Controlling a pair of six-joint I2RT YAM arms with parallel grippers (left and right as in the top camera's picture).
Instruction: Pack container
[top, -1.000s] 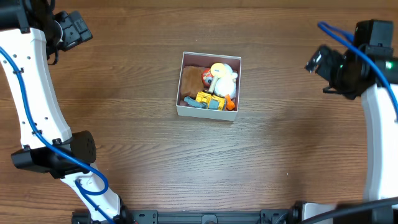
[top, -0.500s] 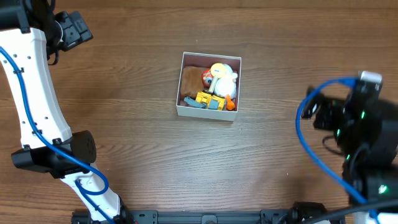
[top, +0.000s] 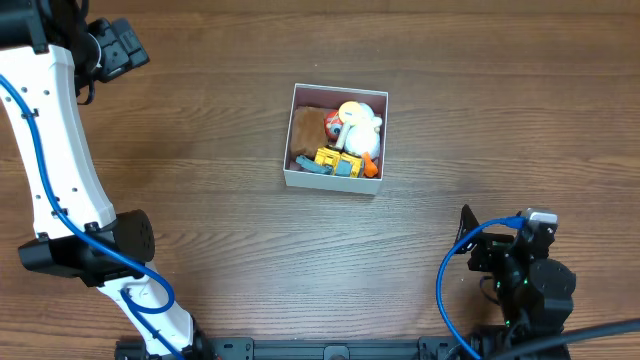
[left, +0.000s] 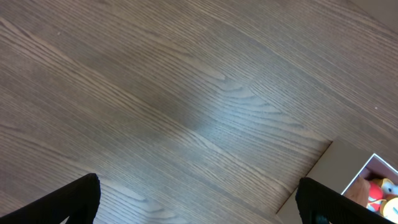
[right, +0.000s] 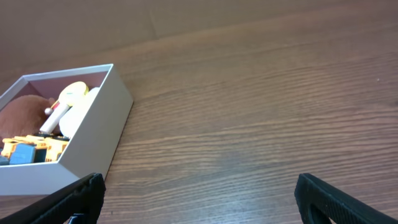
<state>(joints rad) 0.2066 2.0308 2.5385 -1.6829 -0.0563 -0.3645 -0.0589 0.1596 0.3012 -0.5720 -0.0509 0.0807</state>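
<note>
container: white box with a pink inside (top: 333, 182), no lid, sitting about mid-counter (top: 200, 210), a bit closer to the far edge than the near one

what's in it: at least 6 toys that I can count (pretty crammed in there)

brown plush (top: 305, 127): on the side toward the left edge

white plush (top: 362, 127): has a separate yellow toy beside it, on the side toward the right edge

yellow and blue toy (top: 337, 162): lies along the near wall

red toy (top: 331, 124): wedged between the 2 plushes, too small to say what it is

left gripper (left: 198, 202): up by the far left corner, jaws spread wide, nothing between them, just bare wood below; a corner of the container shows at the lower right of its camera

right gripper (right: 199, 196): down by the near right corner, low over the counter, jaws wide apart and empty; the container sits well apart from it, off to the left in its view
</note>
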